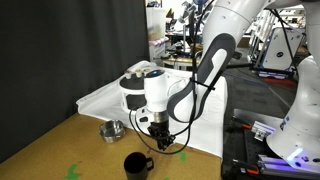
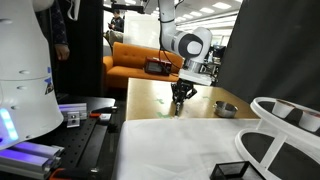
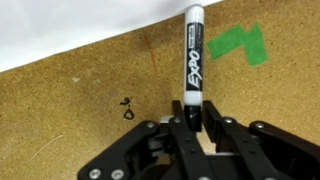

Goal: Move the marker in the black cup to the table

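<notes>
my pincer (image 3: 192,122) is clamped on one marker (image 3: 192,60), a black and white one with expo lettering, sticking out past my fingers over the table (image 3: 70,110). so the marker's out of the cup and in my grip, can't tell if its far end touches the board. one green patch (image 3: 240,45) just beside that end, one white cloth (image 3: 60,25) past it. in an exterior view: one black cup (image 1: 137,163) upright near me, one metal bowl (image 1: 112,130) further off.
</notes>
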